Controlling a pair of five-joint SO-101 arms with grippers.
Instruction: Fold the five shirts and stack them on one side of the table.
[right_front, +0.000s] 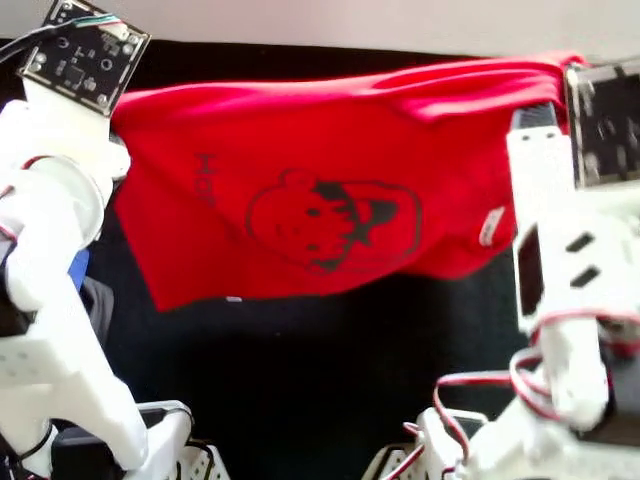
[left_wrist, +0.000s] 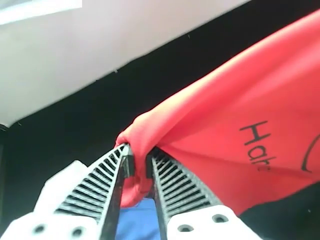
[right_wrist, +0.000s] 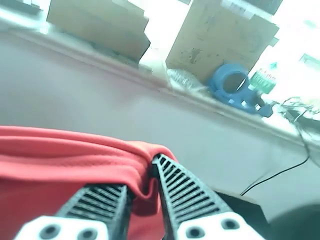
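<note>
High view: a red shirt (right_front: 300, 200) hangs spread between the two arms above the black table (right_front: 330, 380). Its top edge runs in a bunched fold from the left arm (right_front: 50, 220) to the right arm (right_front: 560, 260). The lower hem sags in the middle; I cannot tell if it touches the table.

Across the chest is a dark line drawing of a round cartoon face (right_front: 330, 222). Beside it, nearer the left arm, a short word in dark letters (right_front: 205, 180) runs sideways. A small white label (right_front: 491, 226) sits on the shirt near the right arm; its print is too small to make out.

In the left wrist view, the left gripper (left_wrist: 137, 150) has its ribbed fingers (left_wrist: 175, 180) nearly together, pinching a gathered corner of the shirt (left_wrist: 240, 100) between them. The cloth bulges over the fingertips and down through the narrow gap. The same dark letters (left_wrist: 257, 145) show here, close to the pinched corner. Something blue (left_wrist: 135, 220) lies below the fingers, and a blue patch (right_front: 78, 268) also shows by the left arm from above.

In the right wrist view, the right gripper (right_wrist: 142, 175) holds the other top corner. Its fingers (right_wrist: 185, 195) are set narrow, with a fold of the shirt (right_wrist: 60, 160) squeezed between them and the edge stretched away to one side. Behind it, on a ledge, are cardboard boxes (right_wrist: 220, 35), a blue plastic part (right_wrist: 235, 87) and a thin dark cable (right_wrist: 280, 170).
</note>
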